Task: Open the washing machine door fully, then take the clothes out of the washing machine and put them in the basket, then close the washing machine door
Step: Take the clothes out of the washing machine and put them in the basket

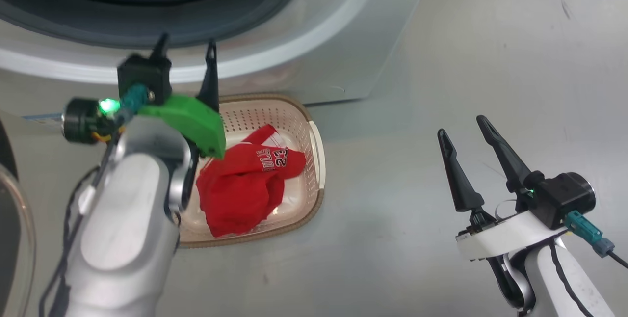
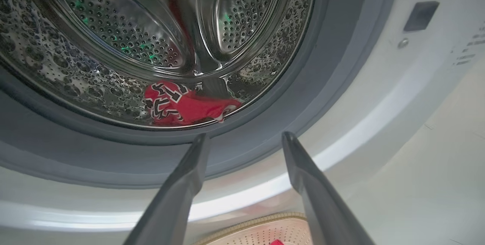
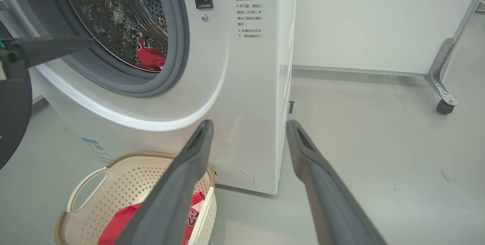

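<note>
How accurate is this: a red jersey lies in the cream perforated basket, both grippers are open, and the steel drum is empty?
The steel drum is not empty: the left wrist view shows another red jersey at its front edge. The rest holds: a red jersey in the cream perforated basket, left gripper and right gripper open.

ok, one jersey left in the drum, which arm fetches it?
Left. The left gripper, open, points into the drum, close to the red jersey at its front lip. The right gripper, also open, is off to the side over the floor.
</note>
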You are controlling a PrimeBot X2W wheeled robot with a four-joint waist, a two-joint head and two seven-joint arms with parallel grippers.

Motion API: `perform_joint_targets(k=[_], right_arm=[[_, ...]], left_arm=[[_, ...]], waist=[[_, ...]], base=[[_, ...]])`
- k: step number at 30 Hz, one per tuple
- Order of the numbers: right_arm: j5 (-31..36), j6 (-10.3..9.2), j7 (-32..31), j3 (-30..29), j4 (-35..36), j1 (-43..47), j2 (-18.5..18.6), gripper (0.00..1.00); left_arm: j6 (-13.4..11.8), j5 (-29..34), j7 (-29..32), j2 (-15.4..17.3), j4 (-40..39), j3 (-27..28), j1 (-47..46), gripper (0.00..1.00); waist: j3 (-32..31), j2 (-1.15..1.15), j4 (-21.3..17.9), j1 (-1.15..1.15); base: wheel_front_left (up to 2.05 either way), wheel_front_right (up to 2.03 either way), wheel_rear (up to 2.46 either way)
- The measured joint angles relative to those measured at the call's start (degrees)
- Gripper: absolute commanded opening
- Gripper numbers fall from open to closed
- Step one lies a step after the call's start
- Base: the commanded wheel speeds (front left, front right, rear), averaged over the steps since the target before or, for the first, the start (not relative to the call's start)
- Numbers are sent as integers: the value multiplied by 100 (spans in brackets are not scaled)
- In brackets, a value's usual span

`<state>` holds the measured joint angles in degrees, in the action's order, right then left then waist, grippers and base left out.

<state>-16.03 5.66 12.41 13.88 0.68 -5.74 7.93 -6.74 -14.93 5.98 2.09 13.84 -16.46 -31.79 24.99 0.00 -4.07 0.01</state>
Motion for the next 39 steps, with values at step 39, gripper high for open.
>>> perform_joint_targets(k=[39], right_arm=[[-412, 132, 162, 668, -621, -1040, -147, 100]], left_arm=[[-2, 364, 2119, 1028, 2493, 1085, -3343, 100]], waist=[[1472, 0, -1287, 0]], base=[[0, 0, 0]])
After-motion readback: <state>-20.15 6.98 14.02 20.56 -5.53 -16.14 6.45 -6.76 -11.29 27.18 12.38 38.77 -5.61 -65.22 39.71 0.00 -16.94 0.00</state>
